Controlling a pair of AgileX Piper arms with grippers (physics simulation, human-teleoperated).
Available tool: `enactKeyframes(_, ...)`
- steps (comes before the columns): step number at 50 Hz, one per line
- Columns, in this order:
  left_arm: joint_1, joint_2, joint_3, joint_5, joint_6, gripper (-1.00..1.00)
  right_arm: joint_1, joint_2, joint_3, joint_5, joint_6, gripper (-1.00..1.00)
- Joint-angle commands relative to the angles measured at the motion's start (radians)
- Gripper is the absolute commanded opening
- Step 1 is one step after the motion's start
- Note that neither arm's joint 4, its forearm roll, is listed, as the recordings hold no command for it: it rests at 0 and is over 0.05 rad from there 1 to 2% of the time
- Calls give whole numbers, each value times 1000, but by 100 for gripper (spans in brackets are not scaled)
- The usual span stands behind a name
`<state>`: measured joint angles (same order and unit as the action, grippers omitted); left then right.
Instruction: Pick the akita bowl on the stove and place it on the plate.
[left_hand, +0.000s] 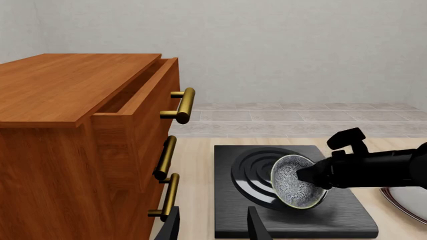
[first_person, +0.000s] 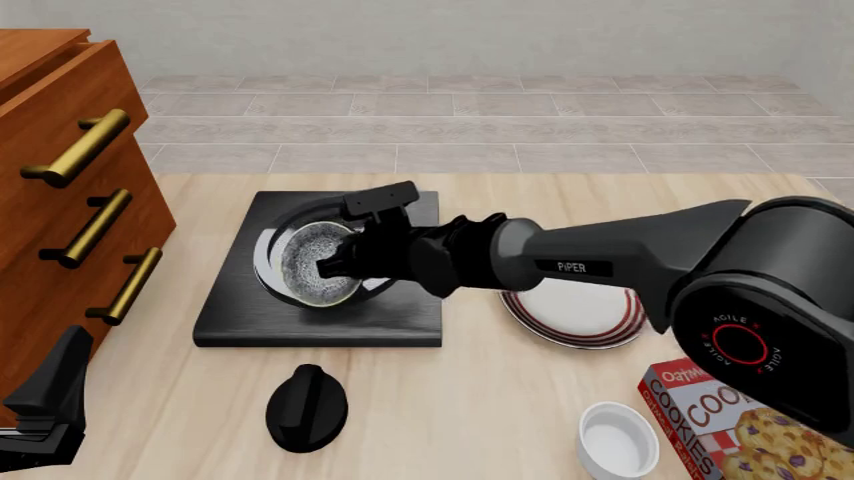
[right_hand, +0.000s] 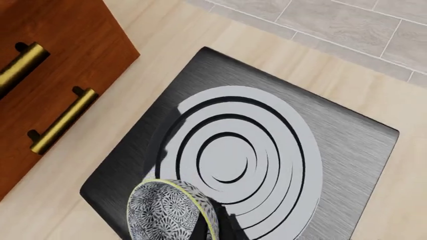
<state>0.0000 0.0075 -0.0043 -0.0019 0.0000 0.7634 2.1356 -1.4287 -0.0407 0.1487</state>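
The idle left tool sits nearest, its state unclear. The right tool pinches the tilted grey-speckled akita bowl over the black ringed stove; a rim-only grip might slip before reaching the red-striped white plate.

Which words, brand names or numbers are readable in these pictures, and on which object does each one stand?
"PiPER": white letters on the right arm's forearm, front view.
"AGILE": red ring on the same arm's round joint; any further letters are unclear.
"COOKIES": cookie box, cut by the picture's edge.
Small word above it: looks like "Oatmeal", too blurred to be sure.
Both wrist views: no text.
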Motion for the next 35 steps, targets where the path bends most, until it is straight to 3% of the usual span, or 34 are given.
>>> enactKeyframes(1,0,0,0,0,0,100,-22,-69,70,-21,-18,-100)
enactKeyframes(16,0,0,0,0,0,100,-79,-256,317,-189,25,-100)
enactKeyframes(19,0,0,0,0,0,100,-86,-275,339,-192,8,-100)
enactKeyframes(20,0,0,0,0,0,100,-106,-303,372,-212,31,-100)
enactKeyframes(25,0,0,0,0,0,100,-120,-347,417,-225,45,-100)
enactKeyframes(35,0,0,0,0,0,100,-184,-399,496,-252,46,-100)
